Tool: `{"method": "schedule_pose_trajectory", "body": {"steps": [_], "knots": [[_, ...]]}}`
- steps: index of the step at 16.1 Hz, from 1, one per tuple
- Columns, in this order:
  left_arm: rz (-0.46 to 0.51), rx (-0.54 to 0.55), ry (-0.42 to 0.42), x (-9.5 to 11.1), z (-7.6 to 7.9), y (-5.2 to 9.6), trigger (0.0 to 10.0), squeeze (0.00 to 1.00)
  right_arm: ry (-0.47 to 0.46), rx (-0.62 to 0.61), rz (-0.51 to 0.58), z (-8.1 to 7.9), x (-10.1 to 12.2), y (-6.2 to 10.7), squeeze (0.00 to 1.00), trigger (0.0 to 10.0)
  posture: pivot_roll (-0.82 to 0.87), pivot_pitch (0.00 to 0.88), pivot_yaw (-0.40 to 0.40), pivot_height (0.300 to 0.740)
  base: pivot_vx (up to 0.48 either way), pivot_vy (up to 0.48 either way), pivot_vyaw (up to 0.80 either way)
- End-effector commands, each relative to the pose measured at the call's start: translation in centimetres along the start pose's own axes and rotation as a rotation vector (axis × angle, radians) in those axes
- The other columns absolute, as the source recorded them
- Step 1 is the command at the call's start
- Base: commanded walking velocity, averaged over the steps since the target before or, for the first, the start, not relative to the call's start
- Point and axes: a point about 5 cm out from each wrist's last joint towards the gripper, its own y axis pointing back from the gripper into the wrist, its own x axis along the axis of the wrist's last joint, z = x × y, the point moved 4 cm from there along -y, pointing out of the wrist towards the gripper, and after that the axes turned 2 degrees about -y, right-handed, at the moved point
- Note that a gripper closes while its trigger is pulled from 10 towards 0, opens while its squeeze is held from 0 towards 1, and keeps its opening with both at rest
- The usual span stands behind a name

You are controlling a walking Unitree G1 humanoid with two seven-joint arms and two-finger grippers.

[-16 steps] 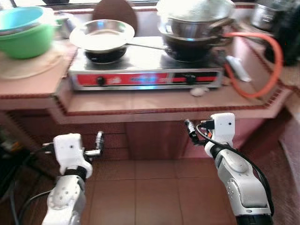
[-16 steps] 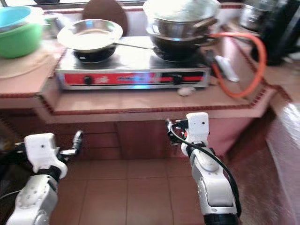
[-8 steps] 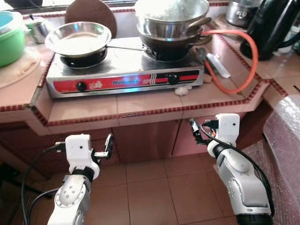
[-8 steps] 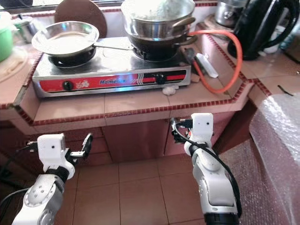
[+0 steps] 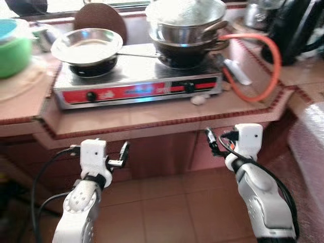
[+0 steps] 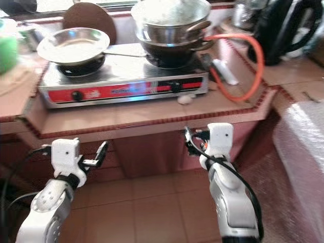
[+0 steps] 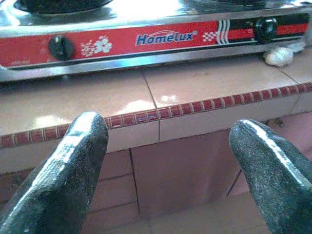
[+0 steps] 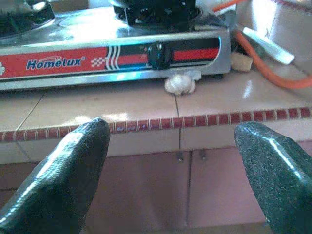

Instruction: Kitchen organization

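Hovering below surface (image 5: 152, 114) edge: left end effector (image 7: 165, 170) and right end effector (image 8: 175, 170), fingers apart, empty. Stove (image 5: 139, 76) above both; garlic bulb (image 8: 179, 84) above right end effector.

A tiled counter (image 5: 152, 114) carries a gas stove (image 5: 136, 81) and garlic (image 5: 198, 100).

stove (image 5: 136, 83) on the counter (image 5: 152, 114); pan (image 5: 87, 46) left, stacked pots (image 5: 185, 25) right.
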Motion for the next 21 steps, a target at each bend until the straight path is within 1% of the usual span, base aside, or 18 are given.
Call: {"method": "schedule_pose_trajectory", "body": {"steps": [1,2,3,5,6,7,8,9,10,11,12,13,14,15,16,17,19,21], "knots": [[0.001,-0.046,-0.013,0.0,0.8,-0.5,10.0,0.00,0.009,-0.015,0.028,0.5,0.4,0.4,0.00,10.0,-0.20,0.066,0.098,0.740,0.000,0.000,0.00],[-0.001,-0.063,-0.012,-0.2,1.2,-0.8,10.0,0.00,0.006,-0.031,0.032,0.9,0.3,0.5,0.00,10.0,-0.22,0.059,0.106,0.740,0.000,0.000,0.00],[-0.001,-0.096,0.003,-0.6,2.2,-1.2,10.0,0.00,0.009,-0.056,0.037,1.5,0.1,0.4,0.00,10.0,-0.23,0.046,0.106,0.740,0.000,0.000,0.00],[0.006,-0.130,-0.028,-1.1,3.4,-1.9,10.0,0.00,0.023,-0.092,0.026,2.3,-0.6,0.3,0.00,10.0,-0.22,0.008,0.099,0.740,0.000,0.000,0.00],[0.011,-0.149,-0.065,-0.9,3.2,-2.6,10.0,0.00,0.027,-0.089,0.030,1.8,-0.4,-0.4,0.00,10.0,-0.24,0.020,0.112,0.740,0.000,0.000,0.00],[-0.001,-0.121,-0.101,-1.4,2.3,-2.9,10.0,0.00,0.034,-0.076,0.035,1.5,-0.5,-0.9,0.00,10.0,-0.23,0.000,0.102,0.740,0.000,0.000,0.00],[-0.011,-0.084,-0.105,-1.7,1.2,-2.9,10.0,0.00,0.036,-0.057,0.051,1.1,-0.2,-1.4,0.00,10.0,-0.21,0.000,0.093,0.740,0.000,0.000,0.00],[-0.016,-0.023,-0.094,-2.1,0.0,-2.5,10.0,0.00,0.035,-0.049,0.050,0.8,-0.2,-1.7,0.00,10.0,-0.21,0.000,0.097,0.740,0.000,0.000,0.00],[-0.030,0.035,-0.080,-2.8,-0.8,-2.1,10.0,0.00,0.034,-0.039,0.040,0.8,-0.5,-1.8,0.00,10.0,-0.20,0.000,0.095,0.740,0.000,0.000,0.00],[-0.036,0.111,-0.045,-3.2,-1.7,-1.3,10.0,0.00,0.039,-0.034,0.047,0.7,-0.3,-1.8,0.00,10.0,-0.19,0.000,0.082,0.740,0.000,0.000,0.00],[-0.029,0.141,-0.039,-3.1,-2.2,-0.7,10.0,0.00,0.034,-0.023,0.054,0.5,0.2,-1.8,0.00,10.0,-0.18,0.019,0.077,0.740,0.000,0.000,0.00],[-0.018,0.148,-0.053,-3.0,-2.3,-0.5,10.0,0.00,0.039,-0.020,0.059,0.4,0.3,-1.8,0.00,10.0,-0.17,0.021,0.072,0.740,0.000,0.000,0.00],[0.003,0.154,-0.078,-2.9,-2.3,0.2,10.0,0.00,0.046,-0.018,0.062,0.4,0.4,-1.6,0.00,10.0,-0.16,0.034,0.071,0.740,0.000,0.000,0.00],[0.039,0.177,-0.097,-2.4,-2.6,0.6,10.0,0.00,0.061,-0.026,0.068,0.5,0.3,-1.4,0.00,10.0,-0.16,0.039,0.071,0.740,0.000,0.000,0.00],[0.056,0.173,-0.100,-2.0,-2.5,0.6,10.0,0.00,0.064,-0.029,0.071,0.5,0.3,-1.3,0.00,10.0,-0.16,0.039,0.071,0.740,0.000,0.000,0.00],[0.096,0.141,-0.130,-0.9,-2.0,0.6,10.0,0.00,0.069,-0.043,0.071,0.9,0.3,-0.7,0.00,10.0,-0.16,0.039,0.070,0.740,0.000,0.000,0.00],[0.103,0.128,-0.123,-0.4,-1.7,0.7,10.0,0.00,0.073,-0.042,0.066,1.1,0.4,-0.2,0.00,10.0,-0.16,0.041,0.070,0.740,0.000,0.000,0.00],[0.108,0.120,-0.119,-0.1,-1.5,0.7,10.0,0.00,0.082,-0.013,0.066,0.8,0.5,0.1,0.00,10.0,-0.16,0.046,0.069,0.740,0.000,0.000,0.00]]}}
